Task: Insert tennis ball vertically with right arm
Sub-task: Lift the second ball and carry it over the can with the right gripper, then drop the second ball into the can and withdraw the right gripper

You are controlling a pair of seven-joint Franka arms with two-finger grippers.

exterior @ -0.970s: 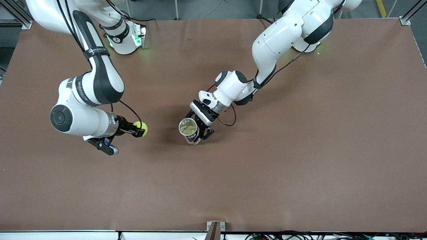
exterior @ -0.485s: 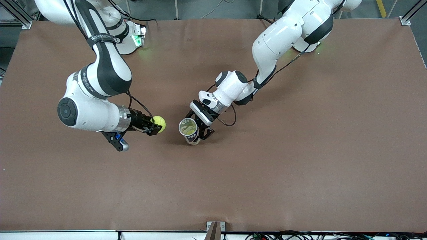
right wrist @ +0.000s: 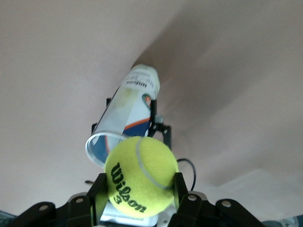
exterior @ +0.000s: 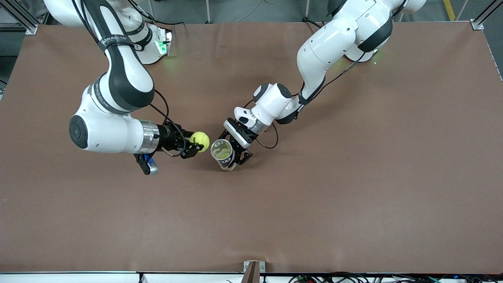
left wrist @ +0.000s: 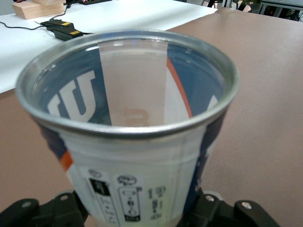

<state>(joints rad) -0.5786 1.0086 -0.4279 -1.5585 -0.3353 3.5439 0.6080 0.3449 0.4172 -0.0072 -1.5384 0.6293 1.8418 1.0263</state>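
My right gripper [exterior: 197,144] is shut on a yellow tennis ball [exterior: 199,139] and holds it in the air beside the open mouth of a ball can [exterior: 223,153]. The can is clear plastic with a blue and white label and a metal rim. My left gripper [exterior: 235,154] is shut on the can and holds it upright on the table, mouth up. In the right wrist view the ball [right wrist: 141,175] sits between the black fingers [right wrist: 179,189], with the can [right wrist: 127,120] just past it. In the left wrist view the can [left wrist: 130,142] fills the frame, and the front view shows a yellow ball inside it.
The brown table [exterior: 353,177] is bare around the can. The two arm bases stand along the edge farthest from the front camera. A small metal bracket [exterior: 253,267] sits at the table's nearest edge.
My right gripper has carried the tennis ball sideways toward the can, from well apart to right beside its rim. The left arm and the can have not moved.
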